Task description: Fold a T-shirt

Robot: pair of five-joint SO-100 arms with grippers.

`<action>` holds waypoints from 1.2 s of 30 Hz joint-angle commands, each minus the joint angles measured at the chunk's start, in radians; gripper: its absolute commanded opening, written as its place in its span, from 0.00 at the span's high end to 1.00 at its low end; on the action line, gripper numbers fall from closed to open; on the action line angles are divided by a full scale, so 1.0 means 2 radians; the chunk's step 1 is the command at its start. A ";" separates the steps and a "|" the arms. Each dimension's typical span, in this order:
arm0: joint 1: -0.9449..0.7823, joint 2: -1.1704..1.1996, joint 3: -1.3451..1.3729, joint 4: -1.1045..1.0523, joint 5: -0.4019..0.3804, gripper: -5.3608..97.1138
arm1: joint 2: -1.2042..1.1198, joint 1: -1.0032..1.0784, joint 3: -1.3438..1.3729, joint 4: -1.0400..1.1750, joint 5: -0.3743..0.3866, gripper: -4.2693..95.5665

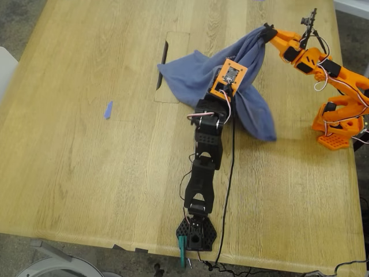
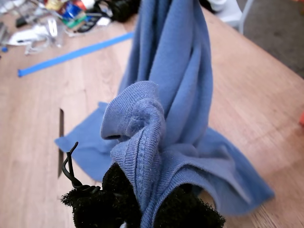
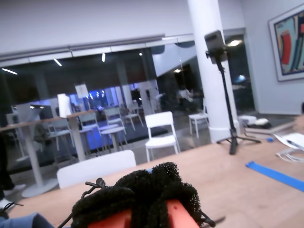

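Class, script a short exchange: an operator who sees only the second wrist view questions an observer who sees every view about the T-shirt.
Operator: I see only foam pads and a room. Where is the T-shirt?
Observer: Bunched on the table, one part pulled up into a peak.
Operator: Is my first gripper holding it?
Observer: Yes, the first wrist view shows its pads clamped on a rolled hem.
Operator: Anything else on the table?
Observer: A small blue scrap, apart from the shirt, toward the exterior view's left.

Matt knit-cloth T-shirt (image 1: 202,72), smooth wooden table (image 1: 86,161)
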 commanded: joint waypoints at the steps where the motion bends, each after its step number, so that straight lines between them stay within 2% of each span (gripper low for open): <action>1: -0.019 0.097 -0.016 -0.015 0.007 0.95 | 0.018 -0.006 -0.052 -0.030 -0.006 0.96; 14: -0.041 0.160 -0.015 -0.080 0.012 0.95 | -0.008 -0.034 -0.127 -0.049 -0.011 0.96; 24: -0.049 0.181 -0.015 -0.163 -0.013 0.95 | -0.021 -0.053 -0.179 -0.045 -0.015 0.96; 36: -0.070 0.225 0.002 -0.235 -0.022 0.95 | -0.067 -0.036 -0.275 -0.049 -0.018 0.96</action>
